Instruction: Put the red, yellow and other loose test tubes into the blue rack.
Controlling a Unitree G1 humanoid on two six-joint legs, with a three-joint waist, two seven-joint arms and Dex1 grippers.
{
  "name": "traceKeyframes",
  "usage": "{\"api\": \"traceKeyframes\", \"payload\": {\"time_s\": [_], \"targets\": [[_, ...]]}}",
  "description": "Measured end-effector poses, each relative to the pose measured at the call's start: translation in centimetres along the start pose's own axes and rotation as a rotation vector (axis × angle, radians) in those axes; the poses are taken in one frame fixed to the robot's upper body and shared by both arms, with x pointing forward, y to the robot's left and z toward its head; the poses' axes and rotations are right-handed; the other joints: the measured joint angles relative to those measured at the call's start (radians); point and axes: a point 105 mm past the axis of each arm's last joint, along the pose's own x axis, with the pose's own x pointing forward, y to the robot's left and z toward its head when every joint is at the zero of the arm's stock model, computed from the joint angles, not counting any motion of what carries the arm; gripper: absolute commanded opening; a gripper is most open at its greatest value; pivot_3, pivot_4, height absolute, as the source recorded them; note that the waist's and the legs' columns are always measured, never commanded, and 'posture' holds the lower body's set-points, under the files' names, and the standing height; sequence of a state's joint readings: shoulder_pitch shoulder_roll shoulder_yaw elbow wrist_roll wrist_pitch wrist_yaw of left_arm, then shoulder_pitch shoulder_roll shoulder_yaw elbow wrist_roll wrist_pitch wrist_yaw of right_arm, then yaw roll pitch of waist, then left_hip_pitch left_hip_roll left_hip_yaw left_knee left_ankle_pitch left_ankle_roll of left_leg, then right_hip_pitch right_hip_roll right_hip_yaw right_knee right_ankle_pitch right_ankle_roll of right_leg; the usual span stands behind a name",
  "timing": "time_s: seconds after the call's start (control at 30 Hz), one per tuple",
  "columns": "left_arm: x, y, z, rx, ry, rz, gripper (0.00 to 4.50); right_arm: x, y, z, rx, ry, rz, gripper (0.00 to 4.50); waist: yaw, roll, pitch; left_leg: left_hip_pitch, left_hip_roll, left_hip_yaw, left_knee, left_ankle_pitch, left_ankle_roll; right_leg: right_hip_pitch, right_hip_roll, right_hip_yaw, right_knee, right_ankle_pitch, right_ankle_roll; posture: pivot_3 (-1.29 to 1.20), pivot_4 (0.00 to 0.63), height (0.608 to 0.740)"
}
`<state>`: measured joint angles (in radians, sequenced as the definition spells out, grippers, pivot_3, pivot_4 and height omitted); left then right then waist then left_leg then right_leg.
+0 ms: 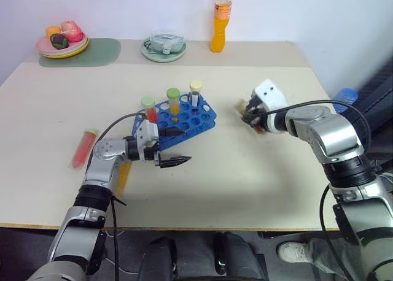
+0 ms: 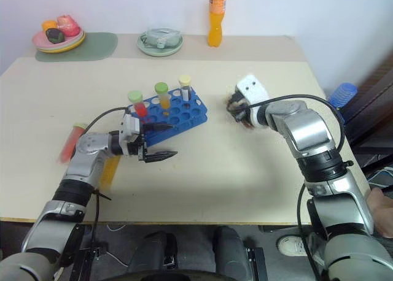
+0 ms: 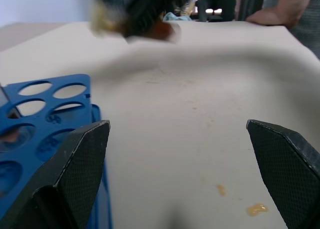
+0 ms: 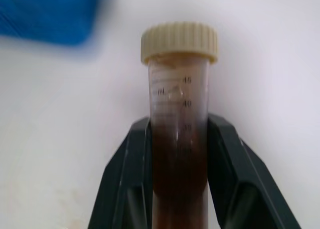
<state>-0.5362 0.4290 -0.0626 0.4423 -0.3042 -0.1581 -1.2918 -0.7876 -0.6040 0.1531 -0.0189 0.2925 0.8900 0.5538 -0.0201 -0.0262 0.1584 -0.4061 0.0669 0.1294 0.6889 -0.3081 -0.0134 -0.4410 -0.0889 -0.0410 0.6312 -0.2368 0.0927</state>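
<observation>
A: Right gripper (image 4: 177, 154) status?

B: Clamped on a brown tube (image 4: 178, 139), cream screw cap pointing away from the wrist. Black fingers (image 4: 127, 174) press both sides of the barrel, brown liquid inside. Head cameras show that hand up off the table (image 1: 258, 177), right of centre.

A: Rack relative to it?

B: Blue rack (image 1: 184, 118) sits on the table to the left of the right gripper, well apart, bare tabletop between them. In the right wrist view it's a blue blur past the cap.

A: Left gripper (image 1: 174, 147)?

B: Jaws wide apart, nothing between them. It points sideways toward the right arm, just off the tabletop. One finger (image 1: 170, 132) is at the rack's near edge; can't tell if it touches. The other is over bare table. The left wrist view has the rack's holes right beside one finger.

A: Counts?

B: One rack. Three tubes standing in it: red with a green cap (image 1: 149, 108), orange with a green cap (image 1: 174, 101), pale with a cream cap (image 1: 195, 92). One brown tube in the right gripper. One red tube (image 1: 84, 147) lying loose on the table left of the left arm. One yellow tube (image 2: 110, 169) lying partly under the left forearm, blurred.

A: Rest of the table?

B: Far edge: one orange drink bottle (image 1: 220, 20), one pale green dish (image 1: 163, 48), one plate of toy food (image 1: 62, 38) on a green mat (image 1: 101, 53).
</observation>
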Motion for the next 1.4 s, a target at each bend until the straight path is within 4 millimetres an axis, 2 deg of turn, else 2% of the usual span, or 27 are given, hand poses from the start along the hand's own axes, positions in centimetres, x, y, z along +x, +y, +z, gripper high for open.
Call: {"api": "traceKeyframes", "payload": {"time_s": [0.13,0.2,0.27,0.47,0.57,0.7,1.03,1.4], "targets": [[0.0,0.1,0.0,0.003,-0.001,0.028,4.50,0.5,2.5,5.5,0.055,-0.396,0.108,0.83,0.004,0.000,0.000,0.000,0.000,0.000,0.000,0.001,-0.003,0.000,0.000,0.000,0.000,0.000,0.000,0.00,0.150,0.740],[-0.1,0.0,-0.1,0.002,0.001,0.038,4.50,0.3,4.0,7.0,0.115,-0.555,0.213,0.83,0.005,0.000,0.000,0.000,0.000,0.000,0.000,0.001,-0.003,0.001,0.000,0.000,-0.001,0.000,0.000,0.00,0.150,0.740],[-0.5,-0.1,-0.3,-0.003,0.009,0.058,4.50,0.4,5.3,7.6,0.157,-0.669,0.275,0.83,0.007,0.000,0.000,0.000,0.000,0.000,0.000,0.001,-0.003,0.001,0.000,0.000,-0.001,0.000,0.000,0.00,0.150,0.740],[-2.1,-0.3,-0.5,-0.015,0.041,0.118,4.50,3.0,6.6,5.9,0.231,-0.805,0.227,0.83,-0.001,0.001,0.001,0.000,0.000,0.000,0.000,0.002,-0.003,0.001,0.000,0.000,0.000,0.000,0.001,0.00,0.150,0.740],[-3.1,-0.7,-0.4,-0.017,0.060,0.145,4.50,5.0,7.9,3.7,0.215,-0.796,0.200,0.83,-0.008,0.002,0.001,0.000,0.000,0.000,0.000,0.002,-0.004,0.001,0.000,0.000,0.000,0.000,0.001,0.00,0.150,0.740],[-4.5,-1.1,-0.3,-0.031,0.080,0.190,4.50,7.0,8.4,0.6,0.208,-0.737,0.145,0.83,-0.013,0.002,0.001,0.000,0.000,0.000,0.000,0.002,-0.004,0.001,0.000,0.000,0.000,0.000,0.001,0.00,0.150,0.740],[-5.3,-1.6,0.9,-0.017,0.087,0.245,4.50,8.1,6.9,0.4,0.160,-0.733,0.068,0.83,-0.026,0.003,0.002,0.003,0.001,0.000,-0.001,0.003,-0.006,0.002,0.000,0.000,0.001,0.000,0.000,0.00,0.150,0.740],[-5.5,-1.4,1.4,-0.012,0.082,0.266,4.50,8.8,7.2,0.7,0.168,-0.723,0.064,0.83,-0.026,0.003,0.002,0.006,0.001,0.001,-0.003,0.003,-0.006,0.004,0.000,0.000,0.001,0.000,0.000,0.00,0.150,0.740]]}}
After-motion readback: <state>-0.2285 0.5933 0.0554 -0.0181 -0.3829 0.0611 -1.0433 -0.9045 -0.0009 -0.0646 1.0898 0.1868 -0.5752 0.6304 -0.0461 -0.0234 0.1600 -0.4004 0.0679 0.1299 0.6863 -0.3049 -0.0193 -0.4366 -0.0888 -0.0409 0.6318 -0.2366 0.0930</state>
